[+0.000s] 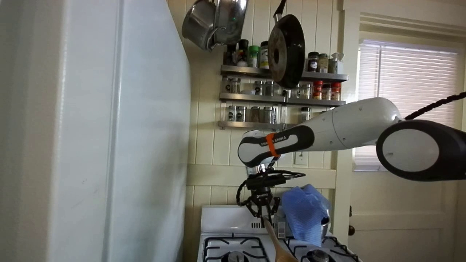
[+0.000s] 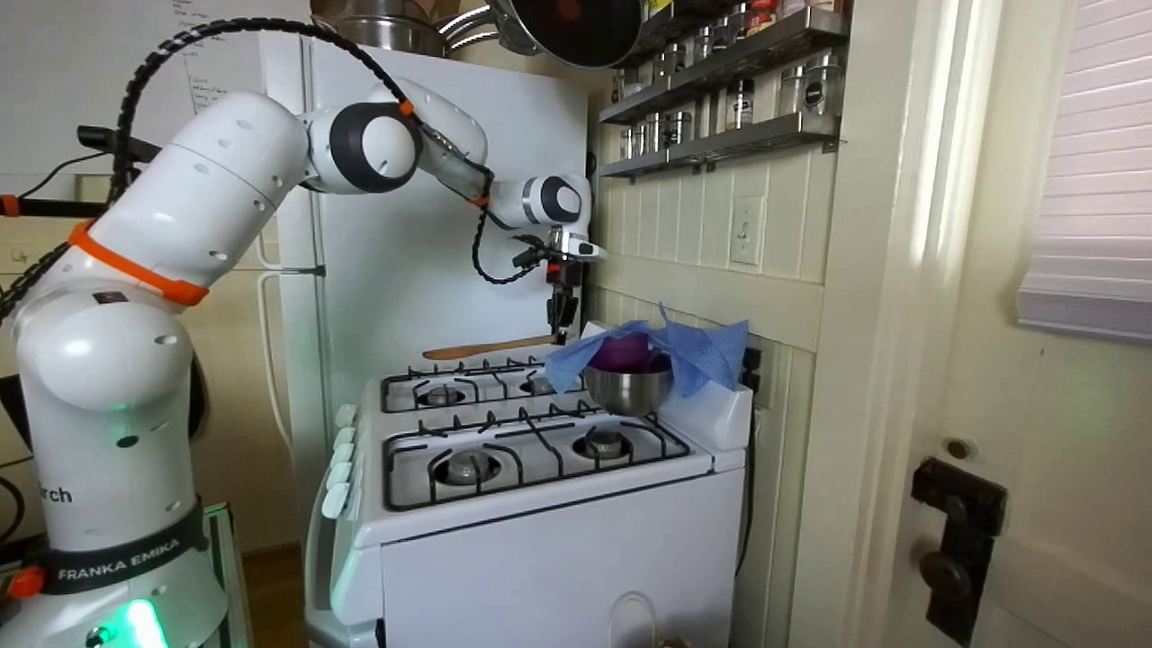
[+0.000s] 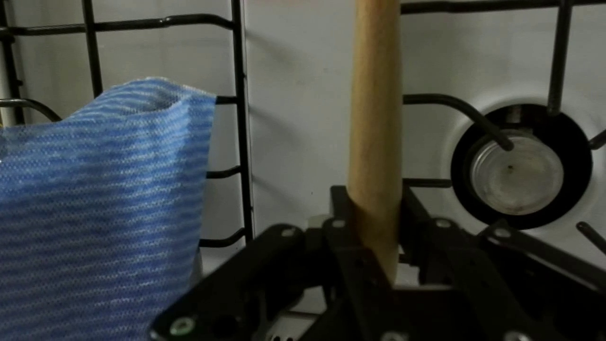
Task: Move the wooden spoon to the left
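Observation:
The wooden spoon [image 1: 273,238] is held by its handle end in my gripper [image 1: 267,218]. In an exterior view the spoon [image 2: 486,348] lies nearly level, a little above the stove grates, with its head pointing away from the wall. The gripper [image 2: 560,335] there points down near the back of the stove. In the wrist view the spoon handle [image 3: 376,104] runs up from between the two black fingers of the gripper [image 3: 374,208], which are closed on it. The spoon head is out of the wrist view and partly cut off in an exterior view.
A white stove [image 2: 549,486] with black grates stands below. A metal bowl [image 2: 630,391] with a purple item and a blue cloth [image 1: 305,211] sits at the stove's back. The cloth [image 3: 104,199] is beside the gripper. A fridge [image 1: 149,145], spice shelves and hanging pans surround the arm.

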